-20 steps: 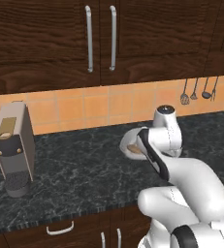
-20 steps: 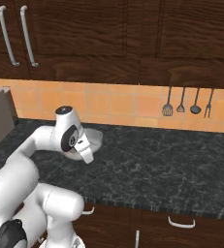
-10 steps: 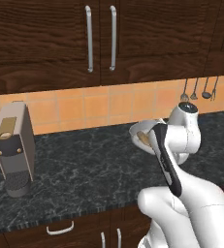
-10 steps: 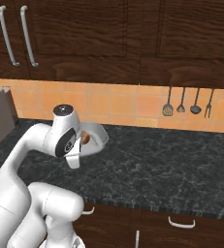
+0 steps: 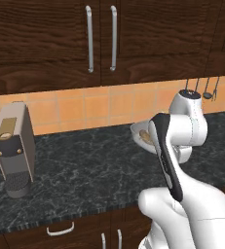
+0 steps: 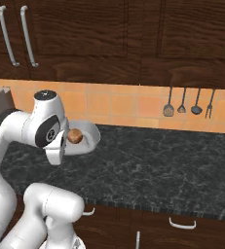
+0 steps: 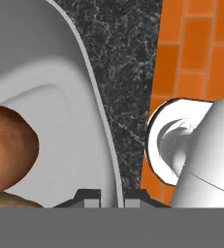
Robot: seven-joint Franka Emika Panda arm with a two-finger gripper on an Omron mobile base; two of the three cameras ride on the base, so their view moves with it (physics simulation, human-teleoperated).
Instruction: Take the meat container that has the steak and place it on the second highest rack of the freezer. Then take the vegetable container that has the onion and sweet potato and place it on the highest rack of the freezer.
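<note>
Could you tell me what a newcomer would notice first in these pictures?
Probably the white bowl held up over the dark counter, the pincer shut on its rim, with the round onion inside. Next, the grey coffee machine at the counter's left end and the utensils hanging on the orange tiles.

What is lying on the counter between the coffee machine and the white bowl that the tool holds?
Nothing: in the left base view, the dark counter is bare between the coffee machine and the white bowl.
</note>
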